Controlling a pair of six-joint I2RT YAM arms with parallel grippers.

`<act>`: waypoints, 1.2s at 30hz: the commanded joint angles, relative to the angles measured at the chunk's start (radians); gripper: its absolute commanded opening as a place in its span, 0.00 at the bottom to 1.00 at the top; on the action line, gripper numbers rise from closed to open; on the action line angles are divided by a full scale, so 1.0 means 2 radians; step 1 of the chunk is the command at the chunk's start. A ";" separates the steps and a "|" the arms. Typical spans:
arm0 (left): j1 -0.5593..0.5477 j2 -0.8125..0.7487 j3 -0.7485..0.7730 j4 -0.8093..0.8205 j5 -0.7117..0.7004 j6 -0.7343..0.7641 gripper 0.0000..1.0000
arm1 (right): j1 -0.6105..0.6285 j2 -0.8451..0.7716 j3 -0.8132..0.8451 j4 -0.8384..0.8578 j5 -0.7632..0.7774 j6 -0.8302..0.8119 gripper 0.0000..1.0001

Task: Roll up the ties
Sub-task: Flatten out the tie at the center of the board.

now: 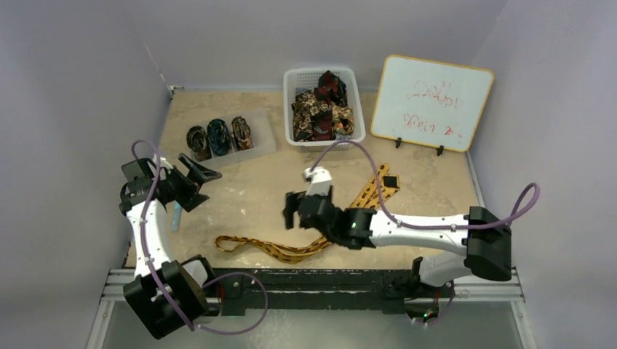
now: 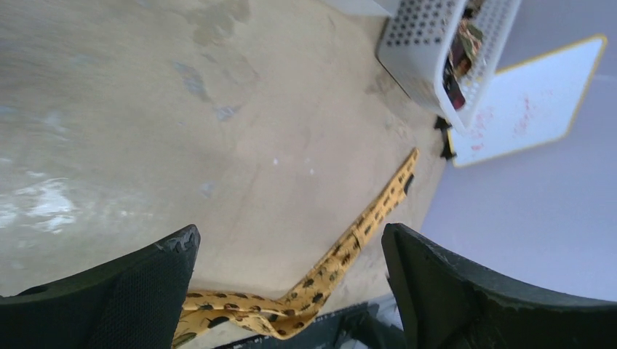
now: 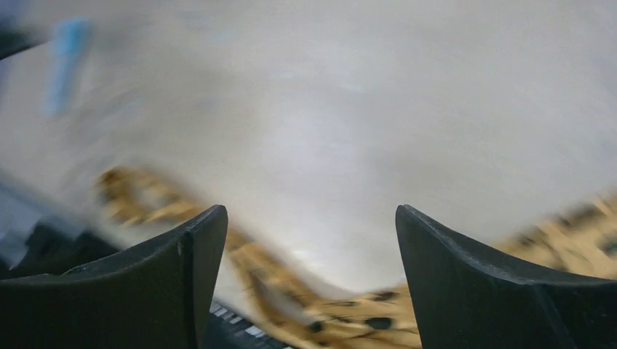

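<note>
Golden tie [image 1: 291,252] lies flat — right gripper [image 3: 311,233] gaping above

Soft, even light fills the sharp top view. The right wrist view is motion-blurred, smearing the golden tie [image 3: 349,316]. In the left wrist view, pale glare marks the surface [image 2: 44,203] at the left edge.
</note>
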 commanded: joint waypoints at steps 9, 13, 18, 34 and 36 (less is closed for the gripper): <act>-0.291 0.000 -0.024 0.021 -0.022 -0.035 0.94 | -0.243 -0.157 -0.160 -0.223 -0.035 0.320 0.97; -0.360 -0.015 -0.031 0.006 -0.046 -0.059 0.94 | -0.349 -0.153 -0.174 -0.178 -0.091 0.241 0.96; -0.430 -0.027 -0.065 -0.006 -0.064 -0.123 0.93 | -0.399 -0.082 -0.151 -0.141 -0.127 0.189 0.89; -0.575 0.015 -0.113 0.026 -0.192 -0.284 0.93 | -0.405 0.073 -0.101 -0.148 -0.110 0.173 0.58; -0.581 0.023 -0.121 0.038 -0.198 -0.291 0.93 | -0.405 0.078 -0.097 -0.143 -0.107 0.169 0.49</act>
